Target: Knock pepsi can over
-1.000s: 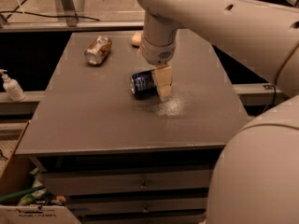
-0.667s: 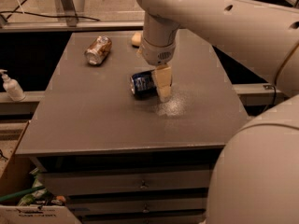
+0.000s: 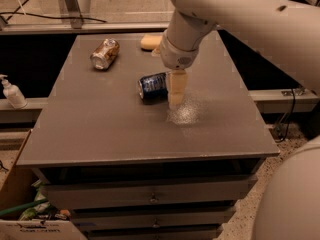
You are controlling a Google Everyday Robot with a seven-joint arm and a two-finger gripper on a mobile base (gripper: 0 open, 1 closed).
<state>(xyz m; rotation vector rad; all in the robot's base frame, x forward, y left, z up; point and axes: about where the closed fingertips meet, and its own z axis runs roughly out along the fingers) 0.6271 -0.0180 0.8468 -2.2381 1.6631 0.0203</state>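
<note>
From where I stand the job looks as good as done: the pepsi can (image 3: 152,85) lies on its side near the middle of the table (image 3: 100,129), its silver end turned toward the left front. The gripper (image 3: 176,91) hangs at a tilt from the big cream arm (image 3: 240,14), low over the tabletop and right against the can's right side, touching it or very nearly. Whether the claw is spread or pressed together I cannot tell from here. Since the can is down, I'd judge the next move to be a clean lift up and away, taken gently so that a brush on the can doesn't set it rolling toward the left. The grey top is matte and flat, with a pale patch of glare just in front of the gripper. Toward the back lie a gold-brown can (image 3: 105,54), also on its side, and a yellow sponge (image 3: 150,41) partly behind the arm, both well apart from the blue one. Under the top are drawers (image 3: 150,196). On a ledge to the left stands a pump bottle (image 3: 12,92), a cardboard box (image 3: 20,219) sits by the near left corner, and a cable (image 3: 287,119) trails on the right.
</note>
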